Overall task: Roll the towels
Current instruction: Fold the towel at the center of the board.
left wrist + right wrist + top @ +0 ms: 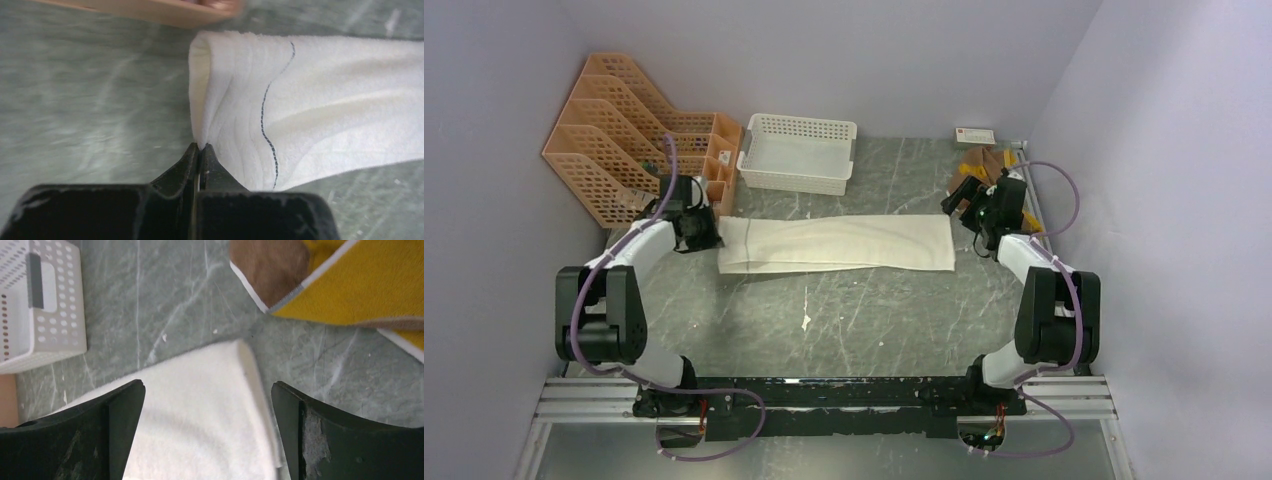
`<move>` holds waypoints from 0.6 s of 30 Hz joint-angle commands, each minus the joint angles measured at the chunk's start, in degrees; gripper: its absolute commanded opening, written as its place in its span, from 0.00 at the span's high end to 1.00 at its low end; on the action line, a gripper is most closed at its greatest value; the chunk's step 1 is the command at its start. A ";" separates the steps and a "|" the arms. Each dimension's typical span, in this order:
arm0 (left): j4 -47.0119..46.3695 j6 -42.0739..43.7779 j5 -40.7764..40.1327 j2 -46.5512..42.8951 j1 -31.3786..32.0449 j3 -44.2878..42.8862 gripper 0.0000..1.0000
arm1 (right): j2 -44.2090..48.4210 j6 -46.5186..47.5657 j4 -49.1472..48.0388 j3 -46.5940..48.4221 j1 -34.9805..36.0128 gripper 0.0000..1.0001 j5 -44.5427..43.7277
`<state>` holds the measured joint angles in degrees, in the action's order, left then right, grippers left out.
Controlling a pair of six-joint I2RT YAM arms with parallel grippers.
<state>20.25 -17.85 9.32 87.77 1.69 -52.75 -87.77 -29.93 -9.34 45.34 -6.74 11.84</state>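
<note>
The cream-white towel (836,243) lies flat as a long folded strip across the middle of the table. My left gripper (702,236) is at the strip's left end, shut on its lifted edge; the left wrist view shows the black tips (200,148) pinching the cloth (325,100). My right gripper (964,205) hovers over the right end, open, its wide jaws (207,390) standing on either side of the towel's corner (200,415) without touching it. The brown and mustard-yellow towel (984,160) lies crumpled at the back right, also seen as the patched towel (350,285) beyond the right fingers.
A white lattice basket (797,152) stands at the back centre, seen as the basket (45,305) to the right gripper's left. An orange file organiser (639,135) fills the back left, close behind the left gripper. A small white box (975,133) sits by the back wall.
</note>
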 commanded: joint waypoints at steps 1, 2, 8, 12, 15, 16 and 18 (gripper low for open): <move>6.18 6.99 -7.32 -2.99 -5.63 -3.07 0.93 | 3.11 -0.04 4.21 3.46 2.87 0.00 -9.38; 6.81 8.06 -9.76 -3.57 -6.68 -3.64 0.93 | 3.59 -0.63 4.29 3.78 3.40 0.00 -9.91; 8.37 11.08 -14.27 -7.05 -10.34 -5.61 0.93 | 5.08 -2.45 6.12 6.66 6.94 0.00 -13.29; 10.25 10.95 -15.85 -8.05 -10.35 -7.01 0.93 | 6.52 -3.65 8.75 7.06 8.66 0.00 -16.94; 12.64 9.62 -17.51 -8.56 -8.48 -9.73 0.93 | 7.11 -5.92 10.16 7.12 8.85 0.00 -15.66; 13.29 9.18 -18.04 -8.64 -7.48 -10.59 0.93 | 7.24 -6.60 10.54 7.19 8.85 0.00 -14.87; 14.17 8.31 -17.18 -8.48 -5.21 -12.03 0.93 | 7.51 -7.53 10.79 7.07 8.85 0.00 -13.43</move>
<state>31.40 -8.62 -5.89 80.77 -6.79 -60.62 -81.65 -34.44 -0.91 51.11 1.91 -1.96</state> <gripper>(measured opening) 0.082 0.999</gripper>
